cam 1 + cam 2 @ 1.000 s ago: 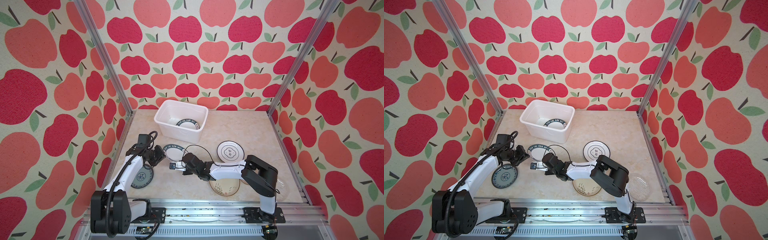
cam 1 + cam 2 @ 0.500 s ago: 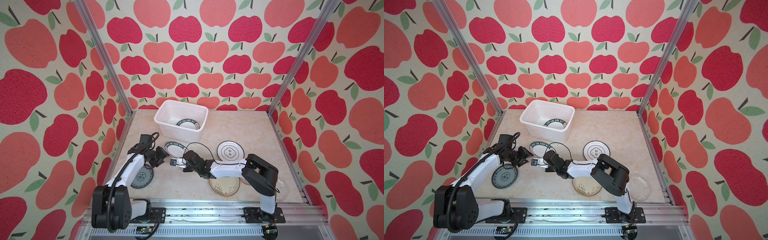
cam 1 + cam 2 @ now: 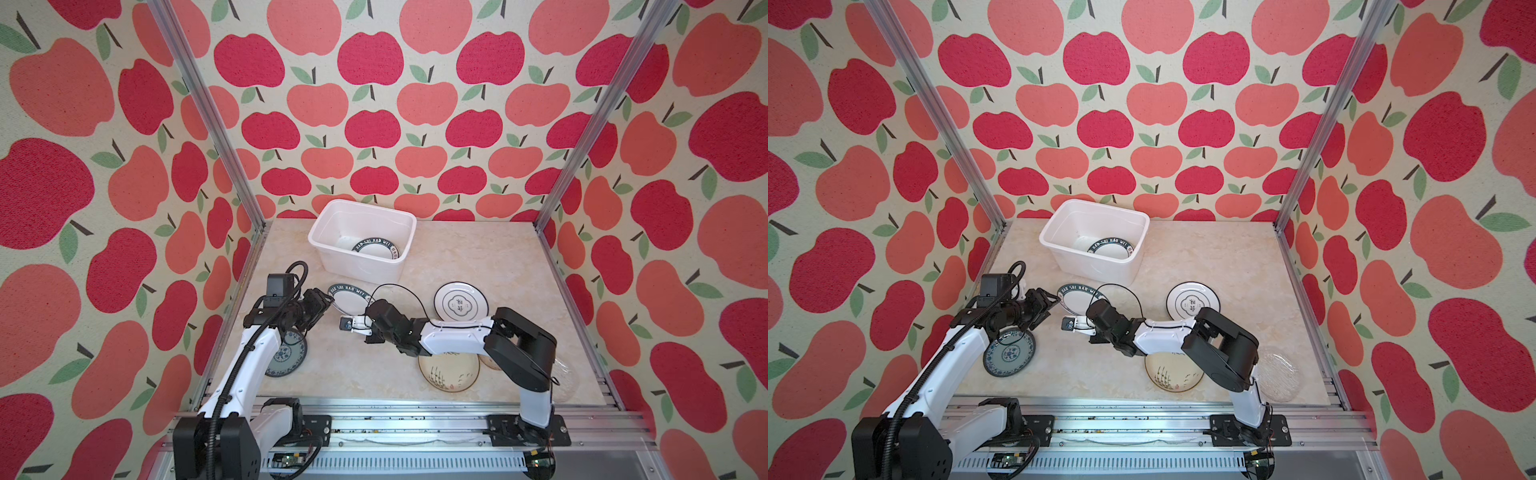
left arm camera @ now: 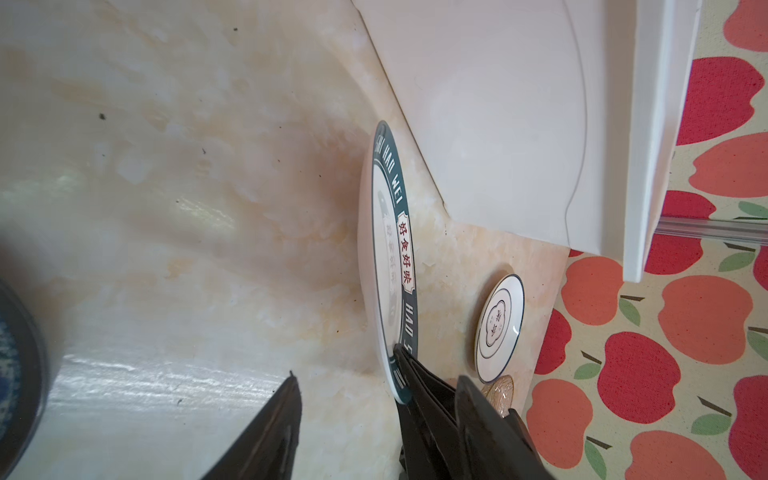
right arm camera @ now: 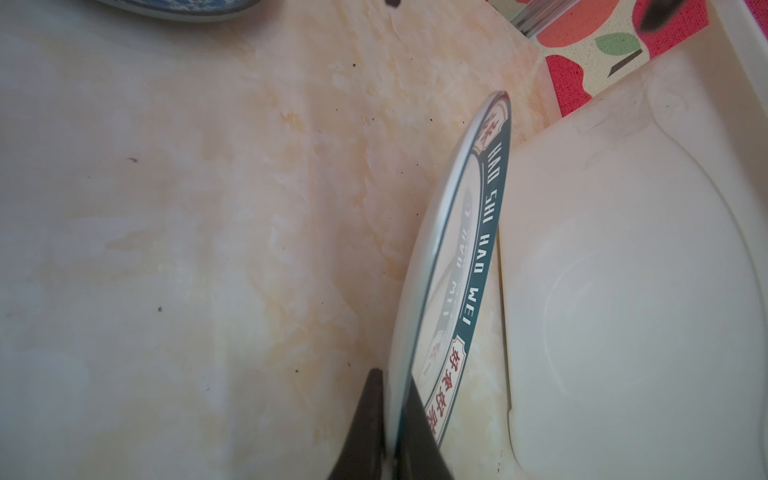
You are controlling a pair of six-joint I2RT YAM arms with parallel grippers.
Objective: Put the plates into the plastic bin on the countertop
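In both top views the plastic bin (image 3: pixel 360 266) stands at about 11 o'clock on the countertop (image 3: pixel 478 253), with one green-lettered plate (image 3: pixel 374 249) already lying inside it. A second green-rimmed plate (image 3: pixel 349 297) sits just in front of the bin's near wall, at about 9 o'clock from the counter's centre, and both arms meet at it.

The right gripper (image 5: pixel 390 382) is pressed together on this plate's rim, one finger above and one below. The thin edge is the only part a narrow pincer can clamp. The plate looks tipped up off the marble, probably so it can clear the bin's wall. Whether its far edge touches the counter or the bin is hard to tell from the wrist views.

The left gripper (image 4: pixel 345 361) stands spread at the plate's 9 o'clock side. Both fingers stand clear of the rim, so it carries nothing. It is not steadying the plate.

Five plates wait on the counter: a blue-patterned plate (image 3: pixel 286 357) at 8 o'clock, a ringed white plate (image 3: pixel 461 303) near 2 o'clock, a cream reed plate (image 3: pixel 446 374) at 5 o'clock, a clear glass plate (image 3: pixel 1277 376) at 4 o'clock, and a tan one partly hidden under the right arm. Most of the task appears to remain.
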